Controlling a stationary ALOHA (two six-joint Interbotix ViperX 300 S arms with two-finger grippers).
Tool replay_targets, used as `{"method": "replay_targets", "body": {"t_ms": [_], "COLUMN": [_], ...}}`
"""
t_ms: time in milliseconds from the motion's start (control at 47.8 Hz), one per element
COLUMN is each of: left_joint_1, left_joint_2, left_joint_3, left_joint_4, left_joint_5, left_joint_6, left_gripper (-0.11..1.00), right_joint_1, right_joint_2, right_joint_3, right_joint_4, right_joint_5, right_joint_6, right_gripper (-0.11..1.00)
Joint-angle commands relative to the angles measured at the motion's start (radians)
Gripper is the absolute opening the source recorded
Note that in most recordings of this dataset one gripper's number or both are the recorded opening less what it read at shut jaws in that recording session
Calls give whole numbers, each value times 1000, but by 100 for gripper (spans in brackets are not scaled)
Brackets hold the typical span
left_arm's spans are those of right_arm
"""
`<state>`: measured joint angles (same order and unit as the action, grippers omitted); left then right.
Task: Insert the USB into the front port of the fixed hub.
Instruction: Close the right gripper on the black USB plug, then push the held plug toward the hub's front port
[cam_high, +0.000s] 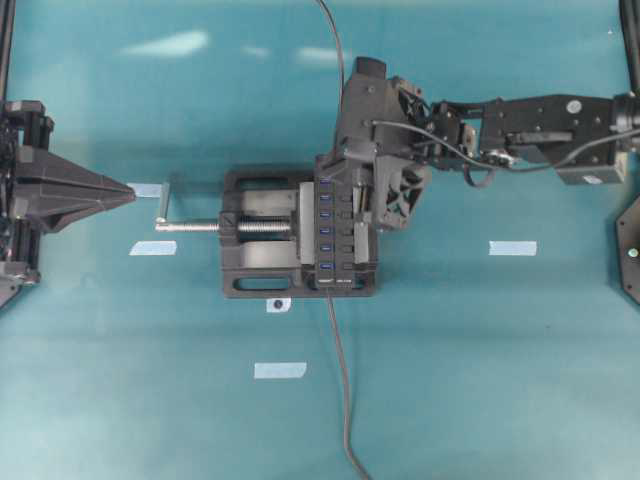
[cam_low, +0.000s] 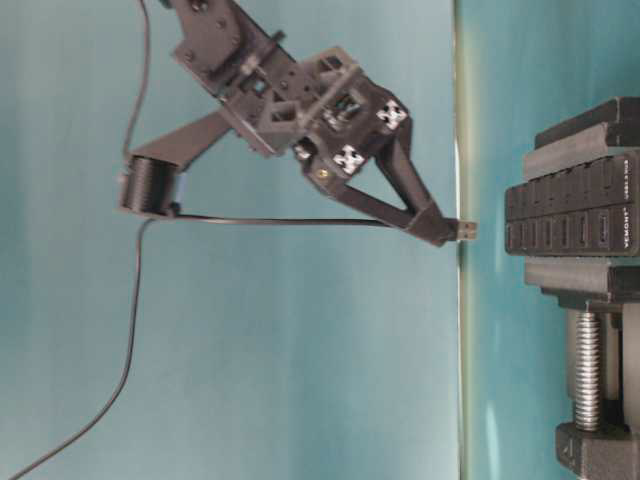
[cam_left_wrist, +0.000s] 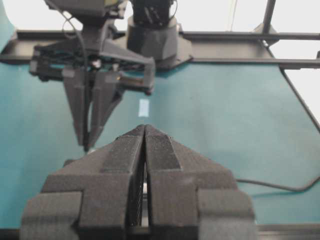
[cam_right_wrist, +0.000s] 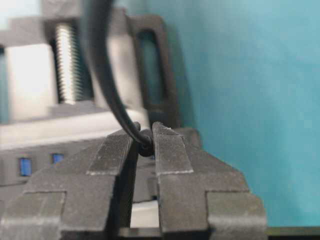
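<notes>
USB held at the fixed hub

The USB (cam_low: 461, 230) is clamped in the right gripper (cam_low: 432, 228), metal tip exposed, just short of the fixed hub (cam_low: 575, 217) held in the vise (cam_high: 262, 235). The left gripper (cam_high: 118, 194) is closed, well apart.

In the overhead view the right hand (cam_high: 362, 190) hides the USB and the fixed hub's (cam_high: 328, 232) upper slots, the USB's cable (cam_high: 333, 40) runs off the top edge, and the right wrist view blurs the vise (cam_right_wrist: 70, 65).
</notes>
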<state>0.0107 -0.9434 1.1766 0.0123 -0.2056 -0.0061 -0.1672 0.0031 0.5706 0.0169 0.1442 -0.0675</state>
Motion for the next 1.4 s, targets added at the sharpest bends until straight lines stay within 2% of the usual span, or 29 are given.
{"method": "replay_targets", "body": {"t_ms": [0,439,774,942,1381], "left_joint_1": [2,2,0,-2,-15], "left_joint_2": [3,-5,-3,-5,-6], "left_joint_3": [-12,-12,-17,-17,-38], "left_joint_4": [3,3,3,3,3], "left_joint_5": [-6,-8,-8,-11,-15], "left_joint_6": [-2,-2,-3,-3,0], "left_gripper": [0,0,0,0,0], "right_joint_1": [14,41,101,135,163], "right_joint_2": [-40,-49,-51,-49,-40], "right_joint_3": [-21,-23,-12,-12,-11], "right_joint_4": [3,12,12,12,28], "right_joint_5": [-3,-3,-3,-3,11], "right_joint_6": [8,11,106,110,114], "right_gripper": [8,7,7,7,7]}}
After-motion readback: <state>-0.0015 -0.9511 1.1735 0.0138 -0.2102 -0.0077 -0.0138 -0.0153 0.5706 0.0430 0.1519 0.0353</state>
